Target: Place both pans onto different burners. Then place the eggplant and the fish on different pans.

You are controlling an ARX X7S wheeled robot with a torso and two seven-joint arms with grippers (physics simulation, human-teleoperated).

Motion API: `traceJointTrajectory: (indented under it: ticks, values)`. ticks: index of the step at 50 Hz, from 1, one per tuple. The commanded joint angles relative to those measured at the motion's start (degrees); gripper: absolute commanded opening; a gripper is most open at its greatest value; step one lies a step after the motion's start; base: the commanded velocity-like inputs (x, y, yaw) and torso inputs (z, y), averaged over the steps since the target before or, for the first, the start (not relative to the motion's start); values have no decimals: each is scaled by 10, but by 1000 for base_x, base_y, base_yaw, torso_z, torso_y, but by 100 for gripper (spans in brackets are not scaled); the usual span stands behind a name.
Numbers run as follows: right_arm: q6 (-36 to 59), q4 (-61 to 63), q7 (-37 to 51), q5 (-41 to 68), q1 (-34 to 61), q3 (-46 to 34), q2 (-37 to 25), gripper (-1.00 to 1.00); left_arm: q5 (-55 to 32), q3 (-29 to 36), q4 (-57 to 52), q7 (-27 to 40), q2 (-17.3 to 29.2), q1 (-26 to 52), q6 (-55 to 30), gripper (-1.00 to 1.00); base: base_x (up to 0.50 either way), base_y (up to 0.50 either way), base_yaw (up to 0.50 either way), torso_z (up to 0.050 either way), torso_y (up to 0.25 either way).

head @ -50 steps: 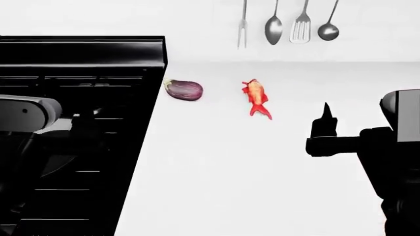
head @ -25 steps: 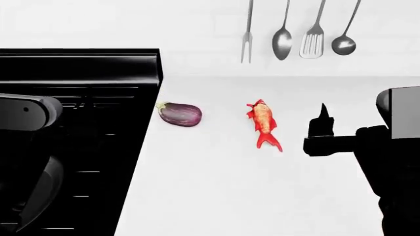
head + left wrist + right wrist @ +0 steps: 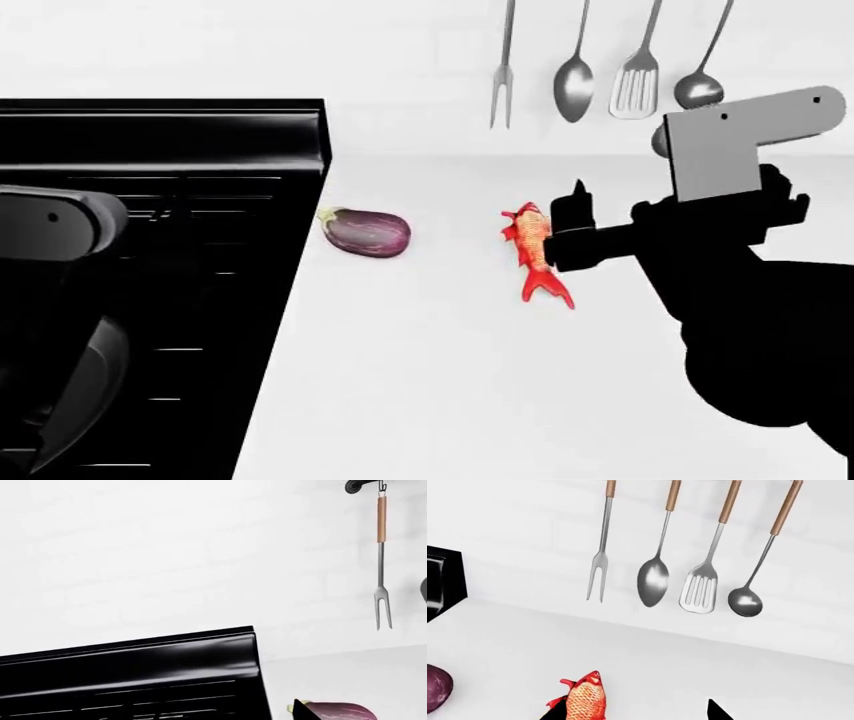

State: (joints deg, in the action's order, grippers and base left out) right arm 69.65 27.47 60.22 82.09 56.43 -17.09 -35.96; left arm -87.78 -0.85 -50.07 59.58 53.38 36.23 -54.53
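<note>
A white desk point(image 3: 441, 400) runs to a white wall, and a glossy black stove point(image 3: 174, 200) with its burners point(image 3: 200, 190) takes the left side. On the wall hang a fork point(image 3: 503, 70), a spoon point(image 3: 574, 75), a slotted turner point(image 3: 638, 70) and a ladle point(image 3: 697, 65). The right gripper point(image 3: 581, 235) hangs just beside the fish point(image 3: 534, 250), with dark finger tips on both sides of it in the right wrist view; whether the jaws are released or clenched, I cannot tell. The left jaws are only partly visible. The eggplant point(image 3: 366, 231) lies near the stove edge, apart from the fish. I cannot make out any pans.
</note>
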Motion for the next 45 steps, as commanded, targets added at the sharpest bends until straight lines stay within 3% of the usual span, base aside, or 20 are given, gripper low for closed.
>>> traceJointTrajectory:
  ticks: [1,23,45]
  values:
    - [-28,-74,-71,-83,30,-63,60,100,0,-1,2,-1,3,0,3,100,0,0,0,0,0]
    - [-111,-217,-170,-200,42,-142,139,100,4,-14,1,-11,7,-17,16,100,0,0,0,0,0]
    - [-170,-367,-219,-276,48,-183,170,100,24,-28,2,-25,7,-48,28,100,0,0,0,0,0]
